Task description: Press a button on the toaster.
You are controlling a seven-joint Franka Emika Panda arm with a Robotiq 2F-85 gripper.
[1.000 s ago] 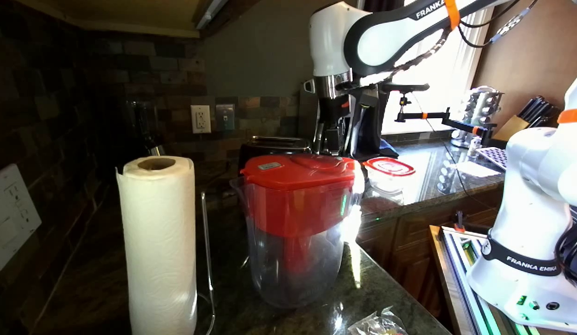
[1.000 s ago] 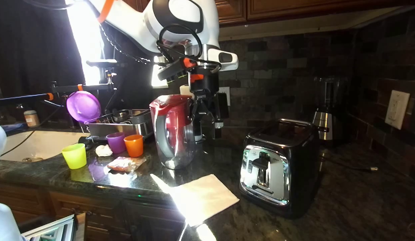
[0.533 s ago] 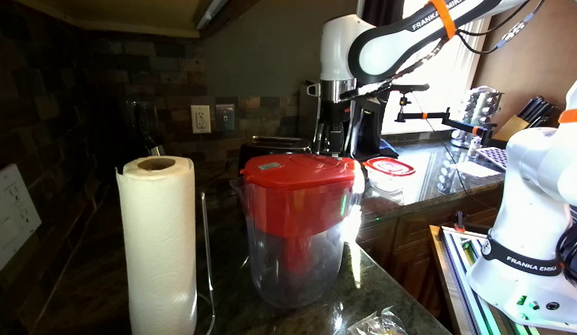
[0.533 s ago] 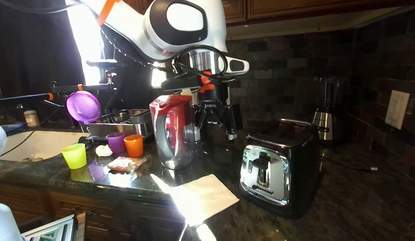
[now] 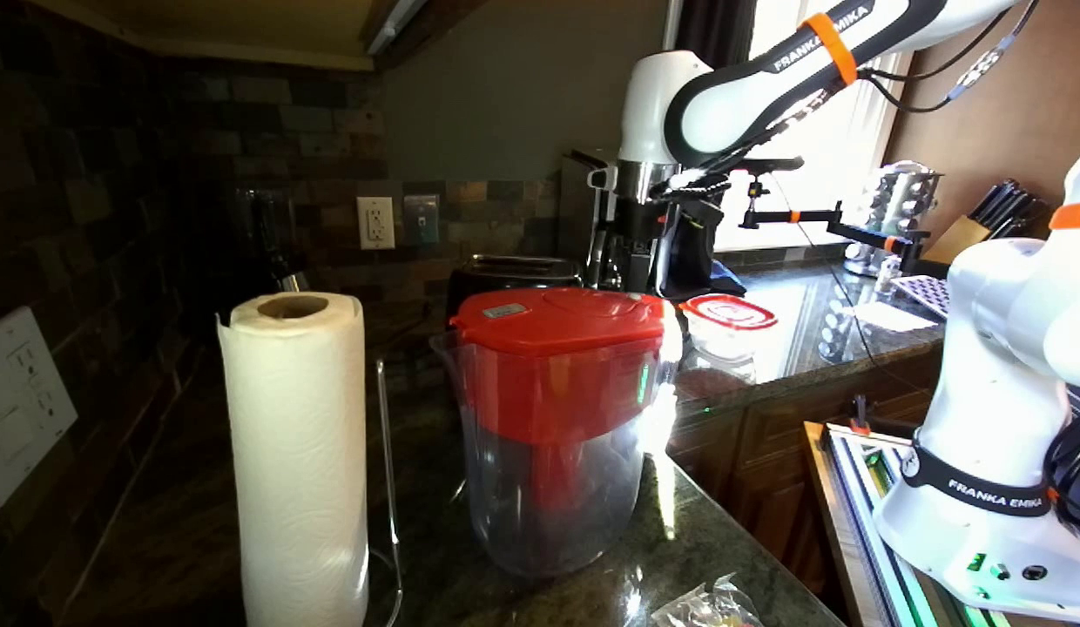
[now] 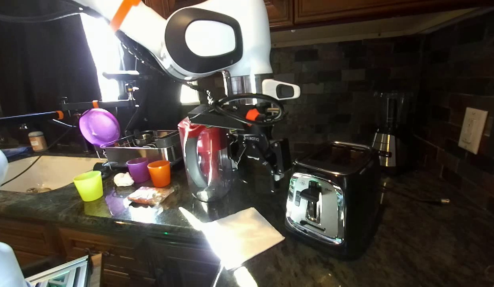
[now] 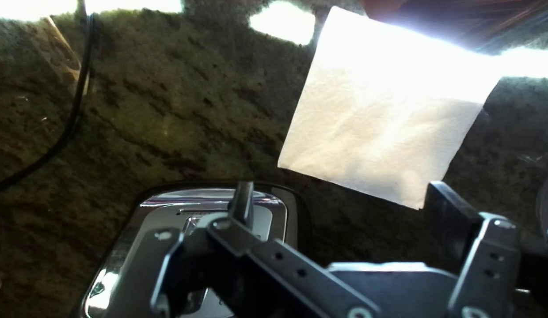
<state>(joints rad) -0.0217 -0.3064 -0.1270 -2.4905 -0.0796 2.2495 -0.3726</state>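
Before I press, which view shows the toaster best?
An exterior view: toaster front and lever show plainly. In an exterior view, behind the pitcher, mainly its top shows; in the wrist view, jaws partly cover it.

below the black gripper [image 7: 340, 192], mottled dark counter [image 7: 181, 119] and cream sheet [image 7: 371, 132]; beside the gripper, a black-and-silver toaster [image 6: 338, 199].

In an exterior view, left to right on the counter [image 6: 426, 243]: cups [image 6: 138, 170], pitcher [image 6: 212, 159], napkin [image 6: 247, 235], toaster [image 6: 334, 195].
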